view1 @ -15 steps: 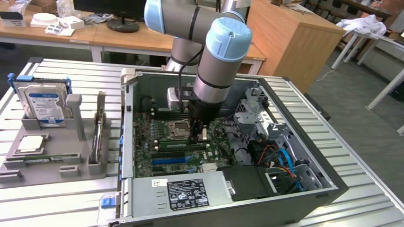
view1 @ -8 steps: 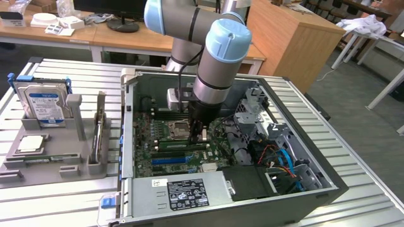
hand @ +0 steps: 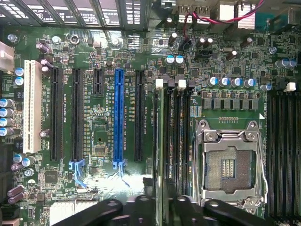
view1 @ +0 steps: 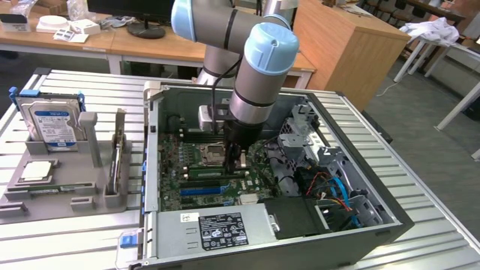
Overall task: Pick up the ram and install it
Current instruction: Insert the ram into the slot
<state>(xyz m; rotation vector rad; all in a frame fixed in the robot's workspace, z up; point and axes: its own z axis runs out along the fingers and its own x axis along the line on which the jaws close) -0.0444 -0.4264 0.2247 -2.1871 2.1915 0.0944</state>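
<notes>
A: What is the biggest thing here?

B: A slatted metal desk (view1: pixel 90 84). On it lies an open computer case (view1: pixel 352 247), and toward the exterior view's left stands a grey holder (view1: pixel 67 185) with a hard drive (view1: pixel 53 121) upright in it.

A: And the robot arm (view1: pixel 259 73)?

B: It reaches down into the case, over the motherboard (hand: pixel 101 136).

A: How is the end effector (hand: pixel 165 207)?

B: Its black fingers (hand: pixel 146 209) stand a little apart, one on each side of the ram (hand: pixel 160 141), so it is not clamped on it.

A: Where exactly is the ram?

B: It stands on its edge in a memory slot, between the black expansion slots and the CPU socket (hand: pixel 228 165). It is in the slot of that group farthest from the socket. The blue expansion slot (hand: pixel 118 117) is near, on the other side.
</notes>
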